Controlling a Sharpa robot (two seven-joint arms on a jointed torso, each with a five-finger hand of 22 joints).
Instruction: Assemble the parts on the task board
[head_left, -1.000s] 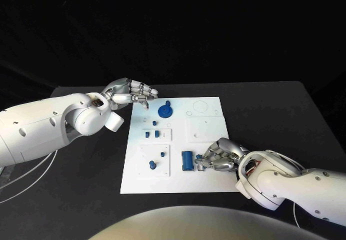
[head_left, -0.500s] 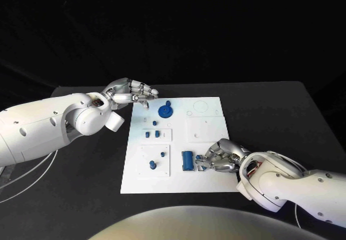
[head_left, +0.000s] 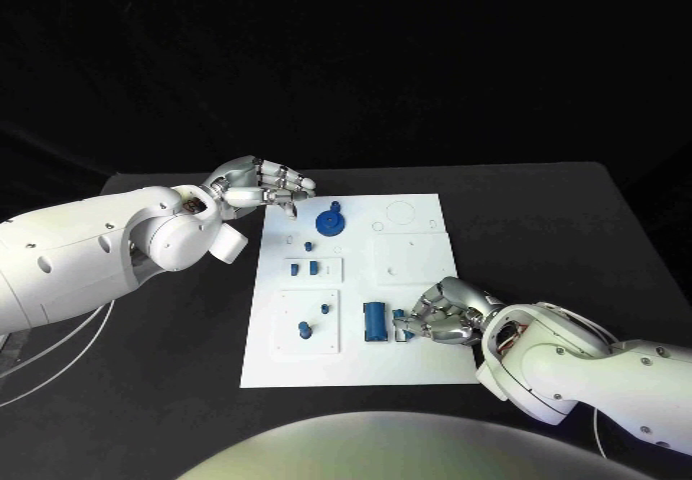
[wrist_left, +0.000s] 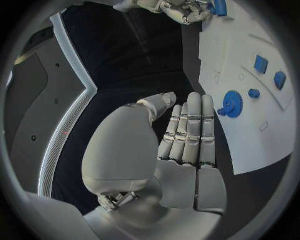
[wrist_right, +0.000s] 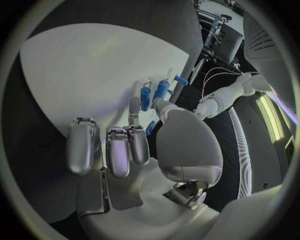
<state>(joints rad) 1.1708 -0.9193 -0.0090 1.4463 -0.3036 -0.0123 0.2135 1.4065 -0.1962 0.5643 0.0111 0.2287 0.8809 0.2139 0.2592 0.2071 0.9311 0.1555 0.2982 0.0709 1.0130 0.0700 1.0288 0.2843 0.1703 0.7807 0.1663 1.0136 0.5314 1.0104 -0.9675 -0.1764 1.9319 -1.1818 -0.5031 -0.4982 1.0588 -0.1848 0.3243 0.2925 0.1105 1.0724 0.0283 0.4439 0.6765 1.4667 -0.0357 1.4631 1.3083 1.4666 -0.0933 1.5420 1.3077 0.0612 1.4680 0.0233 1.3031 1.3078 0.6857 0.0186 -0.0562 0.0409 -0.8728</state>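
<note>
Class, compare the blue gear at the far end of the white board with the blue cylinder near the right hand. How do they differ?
The blue gear is round and flat with a toothed rim; the blue cylinder is long and narrow. The gear sits at the board's far end, close to the left hand; the cylinder lies at the near end beside the right hand. Both are blue and rest on the board.
</note>
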